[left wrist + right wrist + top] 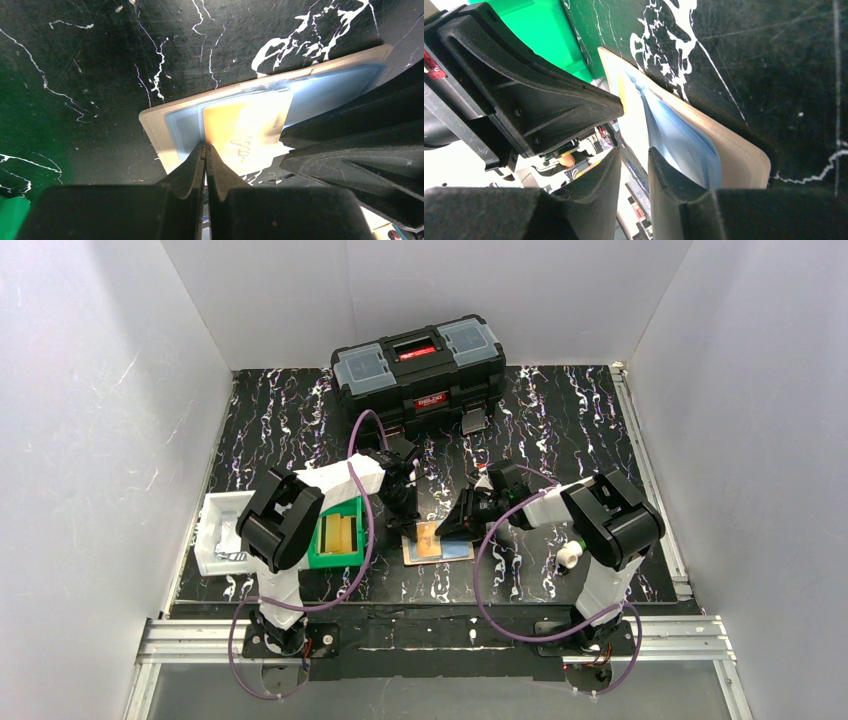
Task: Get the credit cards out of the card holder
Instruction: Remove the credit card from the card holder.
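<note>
Worktop, black with white veining. Small flat tan-brown leather-like card holder lies open on it, directly under both tools, which meet over it tip to tip.

Left tool: jaws fully closed, nothing between them. Tips bear down on the near-left edge of the orange-tan credit card, where it overlaps the holder's blue inside.

Right tool: jaws partly apart. Pale edge of the orange-tan card runs up into the gap between them; whether the pads actually pinch it, cannot tell. One finger rests against the light blue panel inside the holder; card or lining, cannot tell.

Green plastic bin holding yellow-tan slabs sits just left of the left tool. White tray lies further left of it. Black toolbox stands beyond both tools, well apart.
</note>
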`<act>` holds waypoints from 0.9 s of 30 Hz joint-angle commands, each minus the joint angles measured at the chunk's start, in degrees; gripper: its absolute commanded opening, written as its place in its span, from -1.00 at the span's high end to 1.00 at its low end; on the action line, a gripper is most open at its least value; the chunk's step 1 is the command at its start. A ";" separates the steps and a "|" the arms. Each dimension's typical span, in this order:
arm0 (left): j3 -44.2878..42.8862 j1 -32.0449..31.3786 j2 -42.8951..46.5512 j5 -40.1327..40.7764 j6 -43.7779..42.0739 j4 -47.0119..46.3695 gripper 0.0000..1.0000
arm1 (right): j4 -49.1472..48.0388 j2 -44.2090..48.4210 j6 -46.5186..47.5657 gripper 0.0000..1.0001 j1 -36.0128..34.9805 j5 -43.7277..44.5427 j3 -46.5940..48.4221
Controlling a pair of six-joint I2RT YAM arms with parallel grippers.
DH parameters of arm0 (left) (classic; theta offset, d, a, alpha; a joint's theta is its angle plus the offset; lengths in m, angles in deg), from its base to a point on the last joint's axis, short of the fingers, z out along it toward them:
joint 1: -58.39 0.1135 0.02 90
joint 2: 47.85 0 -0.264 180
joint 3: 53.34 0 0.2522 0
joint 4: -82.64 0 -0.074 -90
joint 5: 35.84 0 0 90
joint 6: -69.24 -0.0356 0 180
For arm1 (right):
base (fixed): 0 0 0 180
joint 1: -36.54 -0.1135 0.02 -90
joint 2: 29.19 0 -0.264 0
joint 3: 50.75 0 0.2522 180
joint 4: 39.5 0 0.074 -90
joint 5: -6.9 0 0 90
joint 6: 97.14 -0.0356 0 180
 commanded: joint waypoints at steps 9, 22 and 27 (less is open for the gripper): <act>3.55 -0.65 -3.60 3.52 -1.12 2.40 1.00 | 0.05 -1.07 0.47 0.36 -0.68 -1.18 2.66; 2.92 -0.72 -3.89 2.71 -1.21 2.08 1.00 | -1.08 -2.97 -0.01 0.41 -1.55 -1.57 2.91; 3.01 -0.71 -4.35 3.19 -1.22 2.34 1.00 | -0.02 -3.15 0.35 0.42 -1.52 -0.25 2.62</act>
